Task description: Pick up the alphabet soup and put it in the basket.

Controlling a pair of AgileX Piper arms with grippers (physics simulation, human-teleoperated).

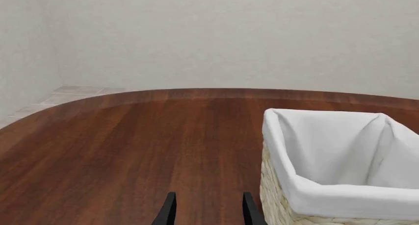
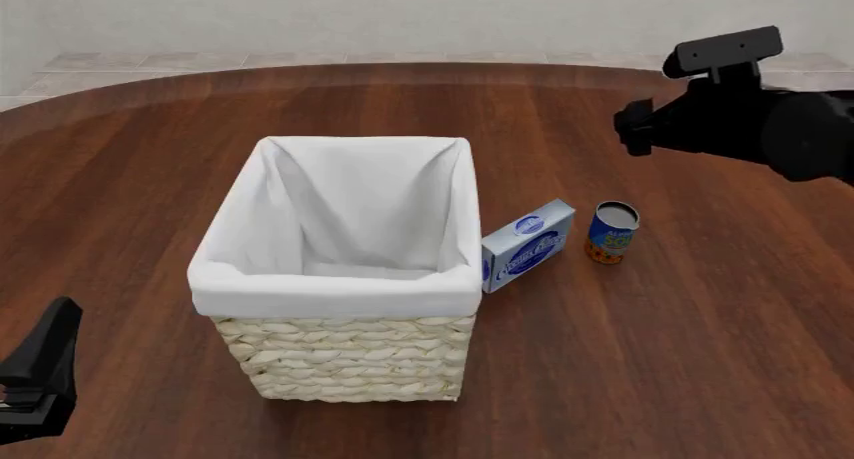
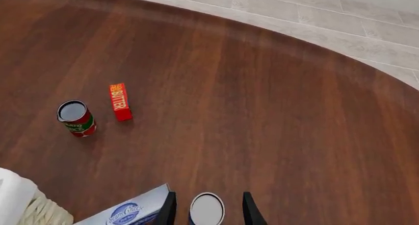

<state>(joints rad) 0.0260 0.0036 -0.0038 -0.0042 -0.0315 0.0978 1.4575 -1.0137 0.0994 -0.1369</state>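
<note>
Your right gripper (image 3: 206, 205) hangs high above the alphabet soup (image 2: 614, 232), fingers (image 3: 169, 209) spread with the can's silvery top showing between them, so you look lined up for a straight drop. The can stands upright on the table (image 2: 694, 359), just beside the blue-and-white box (image 2: 529, 245), which lies next to the basket (image 2: 340, 289). That box is the thing to watch: it sits close enough that the finger on that side could clip it on the way down. A red can (image 3: 76, 118) and a butter stick (image 3: 119, 102) lie well away from the soup, no bother. Your left gripper (image 1: 208, 210) idles beside the basket, fingers apart, holding nothing.
</note>
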